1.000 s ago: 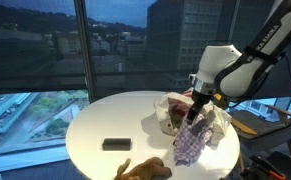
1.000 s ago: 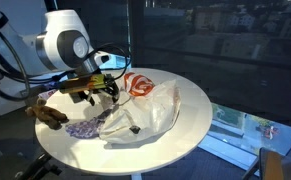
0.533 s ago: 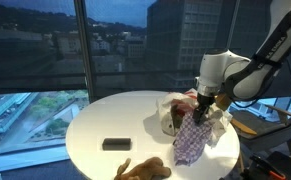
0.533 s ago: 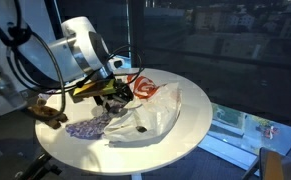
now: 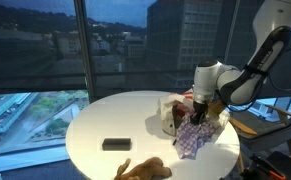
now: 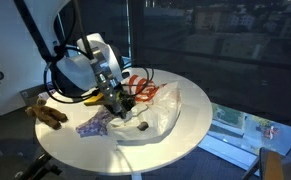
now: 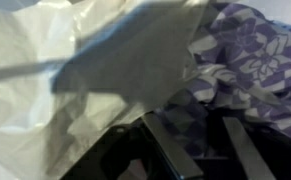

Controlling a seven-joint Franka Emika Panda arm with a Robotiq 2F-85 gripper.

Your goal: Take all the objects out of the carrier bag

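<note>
Emptying step: the claw sits at the carrier bag's mouth, over the lilac-and-white patterned cloth (whether it grips, I cannot tell). The next move probably calls for lifting that cloth clear onto the desk.

Round white counter; flat black block lies on it around 8 o'clock, night-city window behind.

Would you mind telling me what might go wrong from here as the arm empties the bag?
1. The gripper is down where the lilac cloth meets the carrier bag; it may pinch plastic and drag the bag.
2. The brown plush lies at the edge of the table; a swept cloth could knock it off.
3. A dark item shows through the bag and might tumble out if it lifts.
</note>
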